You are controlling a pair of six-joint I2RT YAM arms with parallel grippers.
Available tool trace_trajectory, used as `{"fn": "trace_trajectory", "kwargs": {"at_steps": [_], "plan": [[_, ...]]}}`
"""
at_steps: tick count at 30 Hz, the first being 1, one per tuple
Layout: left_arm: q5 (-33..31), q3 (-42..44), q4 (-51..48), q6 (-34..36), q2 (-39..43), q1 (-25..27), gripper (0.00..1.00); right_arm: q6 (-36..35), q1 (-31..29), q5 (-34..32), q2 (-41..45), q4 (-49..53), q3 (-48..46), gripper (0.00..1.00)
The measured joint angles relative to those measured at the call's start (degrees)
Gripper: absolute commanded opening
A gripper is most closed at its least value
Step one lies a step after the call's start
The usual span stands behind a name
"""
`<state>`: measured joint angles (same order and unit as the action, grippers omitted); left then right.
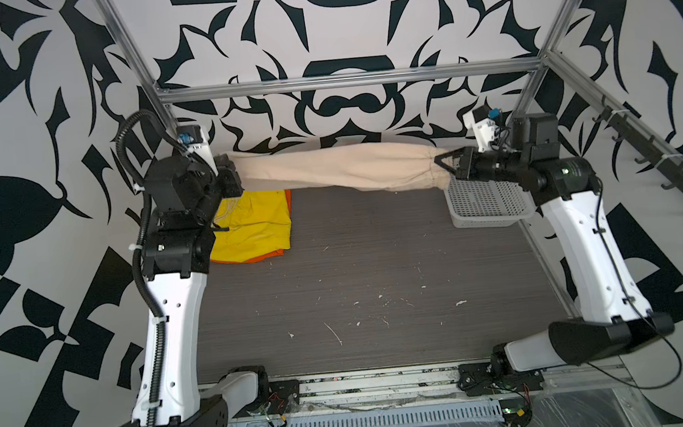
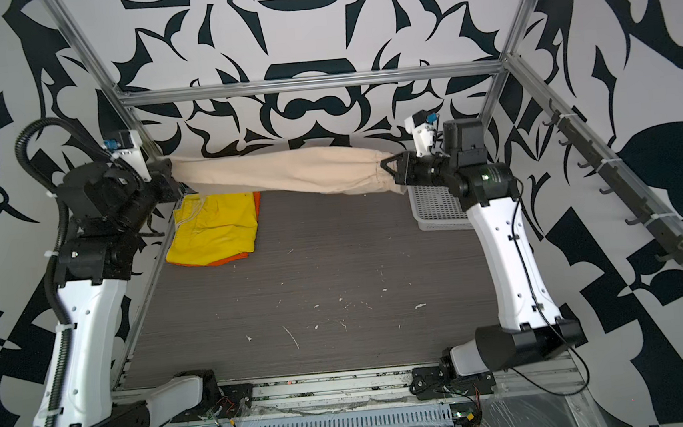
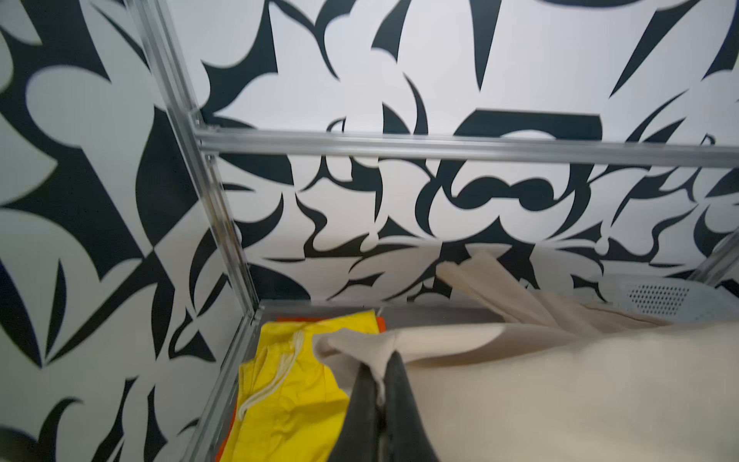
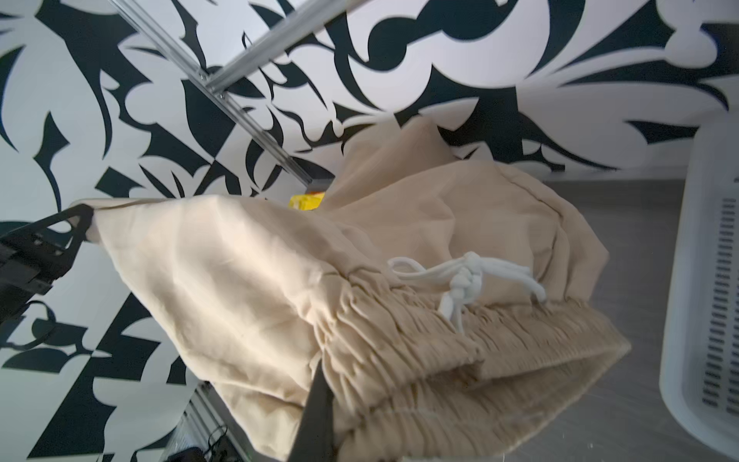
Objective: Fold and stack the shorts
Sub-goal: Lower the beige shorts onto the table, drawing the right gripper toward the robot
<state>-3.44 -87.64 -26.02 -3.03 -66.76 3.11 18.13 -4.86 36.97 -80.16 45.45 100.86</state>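
Left wrist view cuts my left gripper (image 3: 382, 376) off at the frame edge. I see only two dark fingers (image 3: 400, 404) pressed together on a pinched fold of the beige shorts (image 3: 540, 380), and that cloth blocks most of what lies beyond. Right wrist view gives me one dark finger (image 4: 318, 404) against the gathered waistband (image 4: 420, 340); its partner is hidden behind the fabric. In both top views the right gripper (image 1: 440, 160) is clamped on that bunched waistband end.

The beige shorts hang stretched between the two grippers, clear of the table (image 1: 379, 286), above its far edge and sagging a little in the middle. The cloth is soft and creased, with a knotted white drawstring (image 4: 464, 280) lying over the waistband.

Below the left end, the yellow shorts (image 1: 257, 225) lie folded flat at the far left, partly covered by my left arm. The orange shorts (image 1: 268, 257) underneath show only thin edges. The white basket (image 1: 485, 207) is half hidden behind the right arm.
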Motion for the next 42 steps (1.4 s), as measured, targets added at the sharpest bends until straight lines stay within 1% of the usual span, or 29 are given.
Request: {"fn": "trace_trajectory", "kwargs": {"at_steps": [4,6,9,11,14,18,21,25,28,31,37,42], "plan": [[-1.33,13.53,-0.50,-2.69,1.62,-0.11,0.00,-0.35,-0.04,0.90,4.48,-2.03,-16.94,0.00],[-1.88,19.98,-2.93,-4.59,0.33,-0.11,0.00,-0.04,-0.66,0.83,3.91,-2.36,-26.23,0.00],[-2.82,26.36,-8.04,-6.75,-0.50,-0.09,0.00,1.92,-2.29,0.55,3.28,-1.68,-38.53,0.00],[-3.76,27.26,-11.21,-7.63,0.02,-0.09,0.00,4.09,-3.82,0.55,5.40,-0.37,-44.13,0.00],[-5.07,27.21,-13.31,-8.13,2.62,-0.09,0.00,8.70,-7.17,1.16,13.31,0.26,-50.69,0.00],[-6.56,27.12,-16.39,-8.20,7.28,-0.02,0.00,16.79,-13.79,2.03,24.59,0.22,-59.19,0.00],[-6.95,27.12,-18.95,-7.76,9.79,0.26,0.00,22.93,-17.42,2.84,29.20,0.39,-64.67,0.00],[-7.23,26.97,-21.64,-5.66,11.26,0.70,0.00,28.89,-18.32,4.52,34.32,1.03,-68.08,0.00],[-6.88,25.35,-22.69,-3.48,10.21,0.72,0.00,32.15,-18.34,6.34,36.13,0.74,-69.88,0.00],[-4.90,20.63,-22.97,-1.73,6.36,0.90,0.00,33.68,-18.32,7.78,35.82,0.15,-70.42,0.00],[0.66,5.62,-21.86,0.63,-7.72,2.36,0.00,33.55,-15.98,10.10,30.27,-2.03,-68.46,0.00],[2.05,-7.63,-20.37,3.21,-20.46,5.84,0.00,30.38,-10.32,11.91,26.53,-1.29,-64.98,0.00]]}}
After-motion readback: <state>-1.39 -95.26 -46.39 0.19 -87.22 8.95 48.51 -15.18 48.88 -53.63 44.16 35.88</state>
